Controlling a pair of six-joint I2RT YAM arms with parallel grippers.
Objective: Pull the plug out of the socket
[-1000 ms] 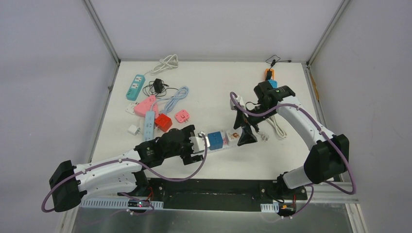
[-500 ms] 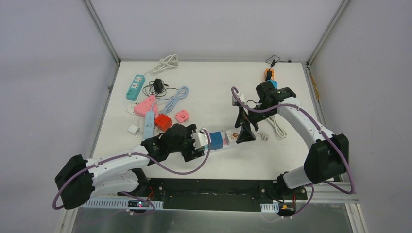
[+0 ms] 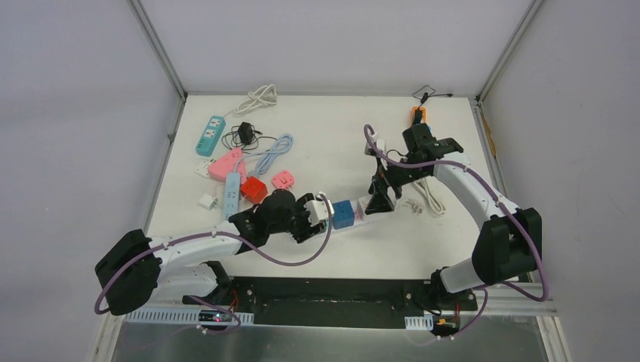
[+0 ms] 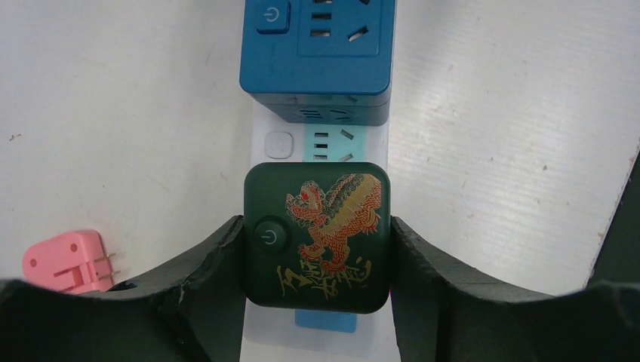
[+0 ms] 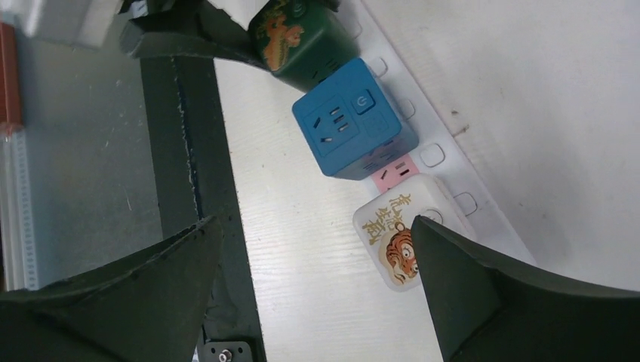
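the left gripper (image 4: 315, 243) is clenched on the dark green dragon plug (image 4: 317, 226), which sits on the white power strip (image 4: 278, 143) just beside the blue cube (image 4: 317, 53) (seemingly seated, not yet pulled). the right gripper (image 5: 315, 226) hangs spread wide over the strip's tiger cube (image 5: 400, 237) end, so the pull itself remains.

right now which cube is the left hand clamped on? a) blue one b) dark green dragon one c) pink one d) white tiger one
B: in the left wrist view the left hand presses both sides of the dark green dragon cube, while the blue cube sits free beyond it.
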